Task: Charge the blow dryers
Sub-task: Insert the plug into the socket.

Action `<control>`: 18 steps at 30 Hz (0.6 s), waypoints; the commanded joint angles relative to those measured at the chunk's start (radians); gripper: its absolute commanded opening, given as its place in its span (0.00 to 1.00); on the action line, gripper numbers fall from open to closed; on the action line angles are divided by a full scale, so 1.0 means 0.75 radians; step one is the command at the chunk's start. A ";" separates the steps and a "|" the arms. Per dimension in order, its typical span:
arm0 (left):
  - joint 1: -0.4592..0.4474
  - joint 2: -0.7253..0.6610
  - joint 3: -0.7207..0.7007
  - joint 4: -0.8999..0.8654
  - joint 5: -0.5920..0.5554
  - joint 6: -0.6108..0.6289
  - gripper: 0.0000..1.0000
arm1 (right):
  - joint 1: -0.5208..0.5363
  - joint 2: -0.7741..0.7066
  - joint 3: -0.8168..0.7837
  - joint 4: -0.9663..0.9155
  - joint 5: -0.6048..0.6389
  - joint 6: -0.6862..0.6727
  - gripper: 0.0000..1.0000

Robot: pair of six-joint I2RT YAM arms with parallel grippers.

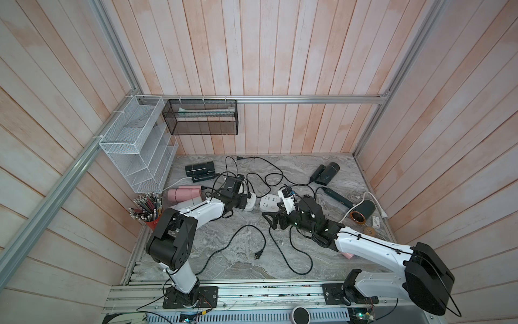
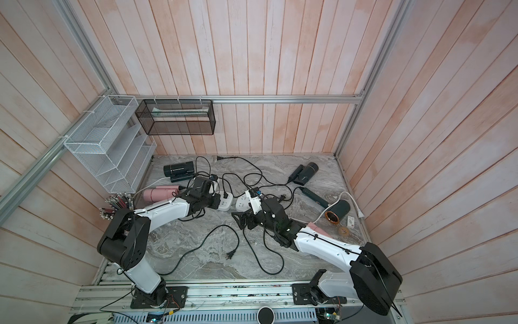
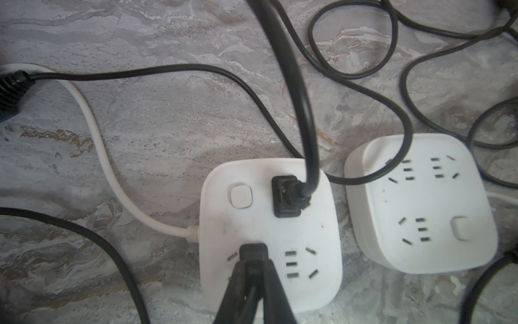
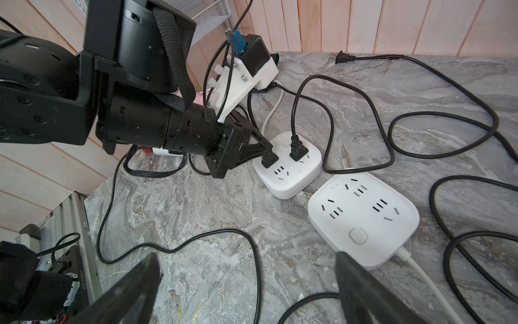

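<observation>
My left hand [image 3: 253, 266] is clenched on a black plug [image 3: 253, 252], held upright over a socket of the left power strip [image 3: 224, 232] so the prongs go straight down. It looks seated or nearly so, but I can't tell for sure. Another plug [image 3: 287, 196] sits in the same strip. My right hand [image 4: 246, 256] is released, jaws wide and holding nothing, low just beside the second power strip [image 4: 398, 224], whose sockets are all free. I guess it is there to steady that strip or take the next cord. The dryers lie around the rim: pink blow dryer [image 1: 183, 193] at the surface's left edge, black blow dryer [image 1: 199, 169] near the far left corner, second black blow dryer [image 1: 328, 171] near the far right corner, dark blow dryer [image 1: 363, 210] by the right edge. A loose plug [image 1: 257, 255] lies mid-surface toward the near edge, not yet connected.
</observation>
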 commanded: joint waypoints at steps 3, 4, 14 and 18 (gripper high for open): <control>-0.023 0.049 -0.055 -0.130 0.013 -0.023 0.08 | -0.007 -0.001 -0.001 -0.009 0.021 0.005 0.97; -0.023 0.048 -0.050 -0.135 0.003 -0.023 0.08 | -0.007 -0.003 0.004 -0.012 0.020 0.005 0.97; -0.023 0.057 0.008 -0.145 -0.062 0.026 0.08 | -0.007 -0.015 -0.016 -0.020 0.063 0.021 0.96; -0.023 0.077 0.060 -0.157 -0.073 0.024 0.09 | -0.007 -0.017 -0.023 -0.016 0.061 0.025 0.96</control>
